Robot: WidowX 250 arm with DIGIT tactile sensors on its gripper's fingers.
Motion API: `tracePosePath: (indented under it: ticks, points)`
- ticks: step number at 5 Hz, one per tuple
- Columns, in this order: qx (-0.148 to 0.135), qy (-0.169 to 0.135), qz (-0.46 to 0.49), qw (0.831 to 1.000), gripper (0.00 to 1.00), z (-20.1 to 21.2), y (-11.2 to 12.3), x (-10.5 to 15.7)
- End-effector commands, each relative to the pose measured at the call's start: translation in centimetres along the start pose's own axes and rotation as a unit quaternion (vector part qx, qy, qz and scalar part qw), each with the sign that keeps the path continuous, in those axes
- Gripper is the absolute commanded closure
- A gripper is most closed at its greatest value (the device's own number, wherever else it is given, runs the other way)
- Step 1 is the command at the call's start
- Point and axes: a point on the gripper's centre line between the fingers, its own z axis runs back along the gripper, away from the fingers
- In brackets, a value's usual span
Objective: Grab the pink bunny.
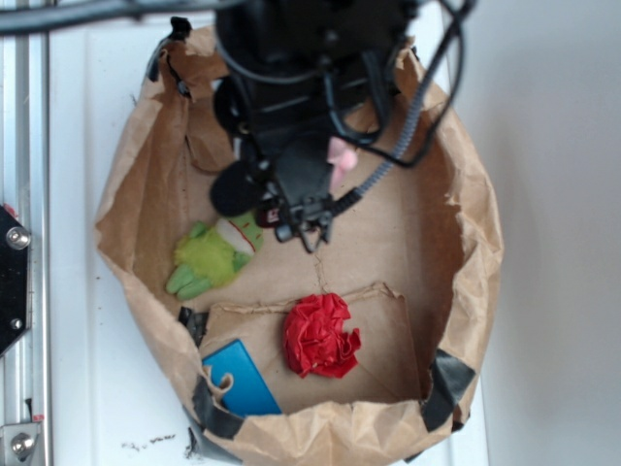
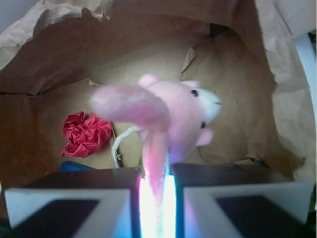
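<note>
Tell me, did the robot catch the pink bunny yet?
Yes, mostly. The gripper has its jaws closed on a floppy part of the pink bunny, which dangles above the paper bag floor. The green frog and red paper ball lie untouched. Only holding firm remains.

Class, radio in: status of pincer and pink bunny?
Pincer shut on pink bunny, pinching one limb. Bunny hangs above bag floor. Nothing blocking.

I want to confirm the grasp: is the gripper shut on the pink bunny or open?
Shut: the pink bunny's limb is pinched between the fingers.
</note>
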Motion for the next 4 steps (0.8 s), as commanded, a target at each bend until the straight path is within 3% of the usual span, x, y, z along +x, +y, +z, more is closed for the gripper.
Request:
tracePosePath:
  ticks: [1, 3, 4]
  points:
    - [-0.004, -0.049, -0.035, 0.998, 1.00, 2.9, -0.2, -0.7]
    - [0.035, -0.055, -0.101, 0.993, 1.00, 2.0, -3.1, -1.0]
    - [0.041, -0.060, -0.103, 0.992, 1.00, 1.3, -4.6, -0.8]
